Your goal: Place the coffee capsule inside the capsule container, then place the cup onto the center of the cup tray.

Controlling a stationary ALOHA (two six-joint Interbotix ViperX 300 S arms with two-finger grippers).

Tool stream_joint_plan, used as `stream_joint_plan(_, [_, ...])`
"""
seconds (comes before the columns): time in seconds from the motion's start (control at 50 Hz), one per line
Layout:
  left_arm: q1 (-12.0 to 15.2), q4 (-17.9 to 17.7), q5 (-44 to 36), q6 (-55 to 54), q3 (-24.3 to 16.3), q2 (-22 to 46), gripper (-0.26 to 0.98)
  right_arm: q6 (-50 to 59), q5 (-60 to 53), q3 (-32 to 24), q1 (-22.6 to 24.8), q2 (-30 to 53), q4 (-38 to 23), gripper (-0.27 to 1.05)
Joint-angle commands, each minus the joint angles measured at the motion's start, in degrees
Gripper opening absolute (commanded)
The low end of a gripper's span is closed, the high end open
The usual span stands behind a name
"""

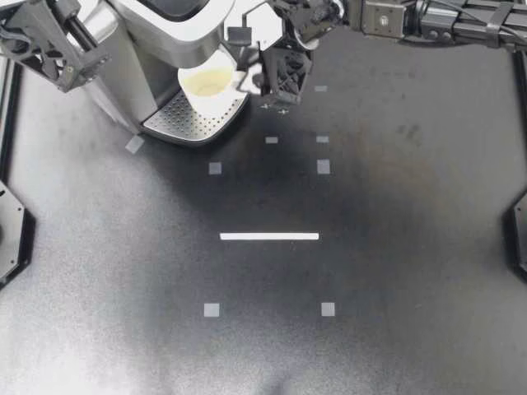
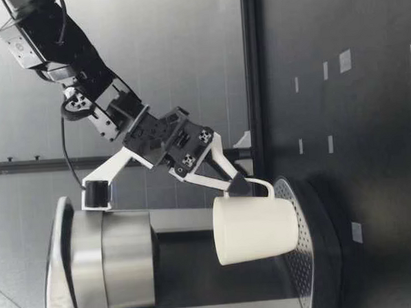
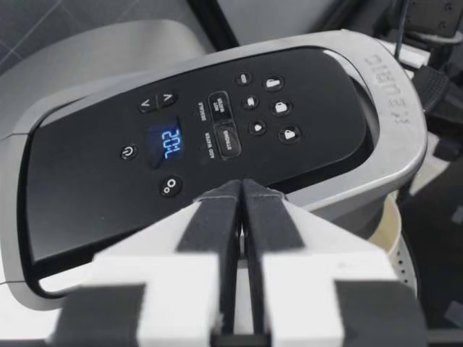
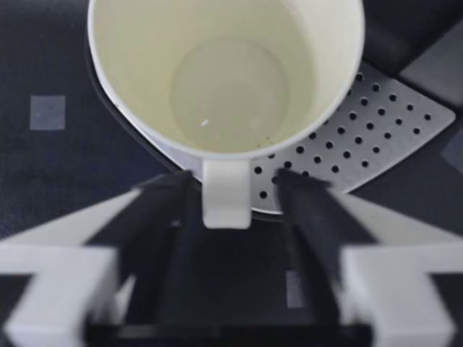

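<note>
White cup (image 1: 206,82) parked on the coffee maker's (image 1: 140,41) holed metal tray (image 1: 185,123), handle sitting between open fingers

My right end effector (image 1: 244,64) reaches in from the right and is spread wide, one finger on each side of the cup's handle (image 4: 226,195). The right wrist view shows a gap on both sides, so it's not gripping anything. In the low view the cup looks upright, maybe tipped a touch, with its base on the tray. My left end effector (image 1: 86,56) hangs over the top of the coffee maker with its fingers (image 3: 217,217) pressed together on nothing, right above the dark button panel (image 3: 217,137) and its lit blue display. The dark desk (image 1: 370,271) has grey tape squares (image 1: 324,167) and a white strip (image 1: 269,236), well apart from the machine.
</note>
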Motion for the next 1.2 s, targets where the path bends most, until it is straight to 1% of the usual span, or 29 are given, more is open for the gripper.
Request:
stream_joint_plan(0.0, [0.2,0.2,-0.3,-0.2,-0.6,-0.7,0.07,0.3,-0.2,-1.9,0.5,-1.8,0.4,0.61])
stream_joint_plan(0.16, [0.2,0.2,-0.6,-0.3,-0.5,-0.7,0.07,0.3,-0.2,-1.5,0.4,-2.8,0.5,0.60])
stream_joint_plan(0.26, [0.2,0.4,-1.1,-0.4,-0.4,-0.7,0.07,0.3,-0.3,0.1,0.5,-4.1,0.6,0.60])
stream_joint_plan(0.36, [0.3,0.7,-2.6,-0.4,-0.5,-0.4,0.07,0.4,-1.1,2.9,0.4,-6.3,0.5,0.60])
stream_joint_plan(0.44, [1.2,1.1,-4.7,-0.6,-0.5,-0.1,0.07,0.4,-2.3,5.4,0.4,-8.2,0.6,0.60])
stream_joint_plan(0.56, [3.7,1.1,-7.7,-1.6,-1.1,0.9,0.07,0.4,-4.9,9.1,0.4,-11.0,0.7,0.60])
stream_joint_plan(0.72, [5.1,0.1,-8.0,-1.6,-3.6,3.2,0.07,0.4,-7.8,14.2,0.4,-15.5,1.9,0.60])
stream_joint_plan(0.88, [6.5,-1.8,-2.6,1.1,-8.4,6.5,0.07,0.2,-9.0,18.3,0.4,-19.2,5.0,0.60])
stream_joint_plan(0.98, [7.1,-5.1,2.5,6.2,-12.8,9.5,0.07,0.2,-9.3,20.6,0.4,-21.2,6.7,0.59])
stream_joint_plan(1.04, [7.5,-8.1,4.2,9.3,-15.1,11.2,0.07,0.1,-9.6,21.8,0.4,-22.1,8.0,0.58])
stream_joint_plan(1.18, [9.8,-15.6,6.7,16.2,-19.3,13.9,0.07,-0.5,-9.6,24.3,0.4,-24.7,10.9,0.54])
